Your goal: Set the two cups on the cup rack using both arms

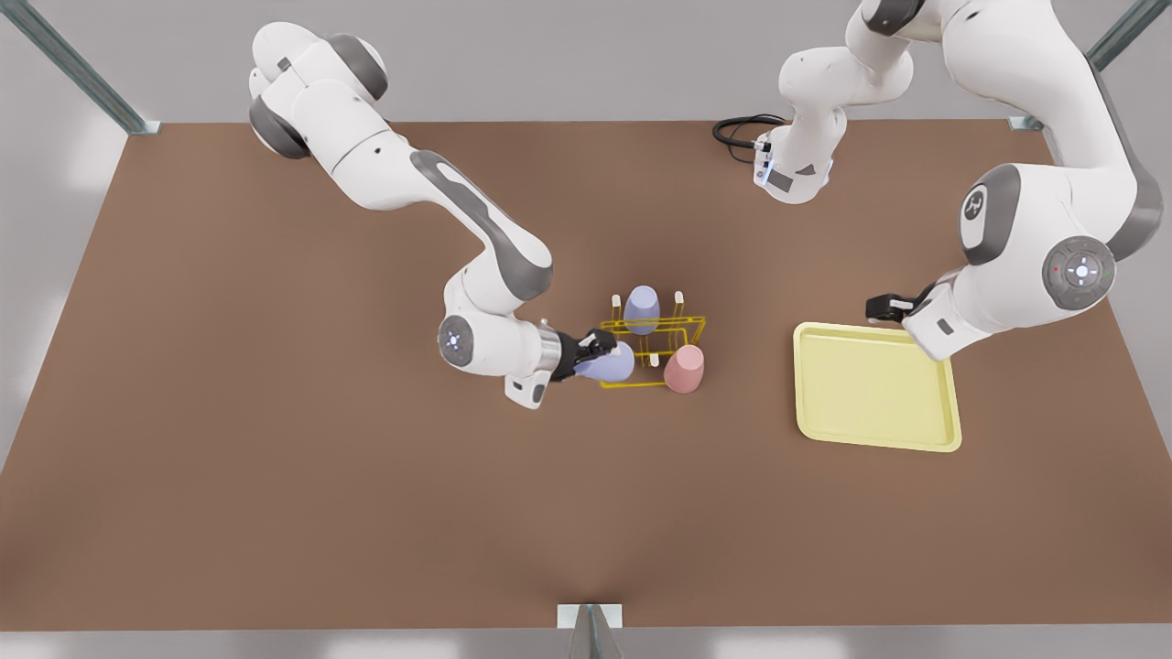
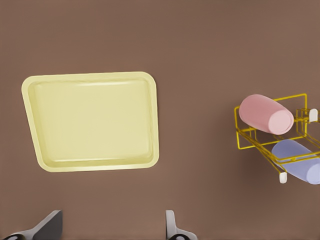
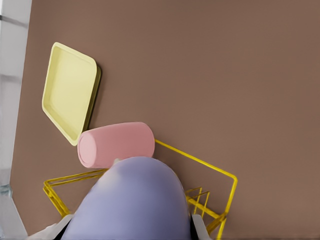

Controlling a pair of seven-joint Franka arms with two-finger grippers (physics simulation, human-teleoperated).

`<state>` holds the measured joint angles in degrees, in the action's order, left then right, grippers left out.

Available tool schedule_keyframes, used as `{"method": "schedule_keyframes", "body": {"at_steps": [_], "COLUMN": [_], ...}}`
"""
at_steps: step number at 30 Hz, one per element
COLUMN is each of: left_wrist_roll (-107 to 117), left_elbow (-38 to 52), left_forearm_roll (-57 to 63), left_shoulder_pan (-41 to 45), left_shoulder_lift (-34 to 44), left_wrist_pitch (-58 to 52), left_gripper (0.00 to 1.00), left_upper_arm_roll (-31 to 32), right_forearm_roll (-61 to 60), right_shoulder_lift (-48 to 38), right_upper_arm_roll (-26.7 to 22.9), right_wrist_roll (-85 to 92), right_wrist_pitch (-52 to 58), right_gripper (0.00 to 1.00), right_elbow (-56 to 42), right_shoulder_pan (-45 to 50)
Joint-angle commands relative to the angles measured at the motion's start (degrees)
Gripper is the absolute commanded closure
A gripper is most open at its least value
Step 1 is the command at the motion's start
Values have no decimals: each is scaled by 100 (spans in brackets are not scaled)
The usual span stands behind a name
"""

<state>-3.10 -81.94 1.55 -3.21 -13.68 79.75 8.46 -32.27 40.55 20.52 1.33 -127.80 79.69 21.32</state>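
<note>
The right arm reaches from the upper left of the front view, elbow bent, its forearm levelled toward the middle of the brown table [image 1: 275, 476]. Its small black two-finger right gripper [image 1: 600, 352] is clenched around a pale lavender-blue tapered cup [image 1: 608, 365], held at the near-left corner of the thin bright-yellow wire cup rack [image 1: 682, 325]. A second lavender cup [image 1: 642, 309] sits inverted on a far peg, and the salmon-pink tumbler [image 1: 684, 369] rests at the rack's near-right corner. The left arm arches in from the upper right; its left gripper [image 1: 881, 308] hangs with fingers [image 2: 172, 227] spread just beyond the far edge of a flat pale-yellow square tray [image 1: 943, 430].
</note>
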Motion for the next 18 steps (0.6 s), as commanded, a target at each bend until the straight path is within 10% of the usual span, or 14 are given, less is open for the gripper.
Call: {"method": "schedule_keyframes", "body": {"at_steps": [1,17,18], "left_wrist_roll": [-60,-68,-68], "left_elbow": [2,11,11], "left_forearm_roll": [3,12,12], "left_shoulder_pan": [-13,13,5], "left_shoulder_lift": [6,50,50], "left_wrist_pitch": [-30,-311,-302], "left_gripper": [0,0,0], "left_upper_arm_roll": [-2,24,16], "right_forearm_roll": [36,54,36], "right_shoulder_lift": [-4,506,524], "right_upper_arm_roll": [5,-4,-4], "right_wrist_roll": [-220,-229,-264], "right_wrist_pitch": [203,203,203], "right_gripper": [21,21,0], "right_elbow": [3,-463,-472], "right_shoulder_pan": [12,197,197]}}
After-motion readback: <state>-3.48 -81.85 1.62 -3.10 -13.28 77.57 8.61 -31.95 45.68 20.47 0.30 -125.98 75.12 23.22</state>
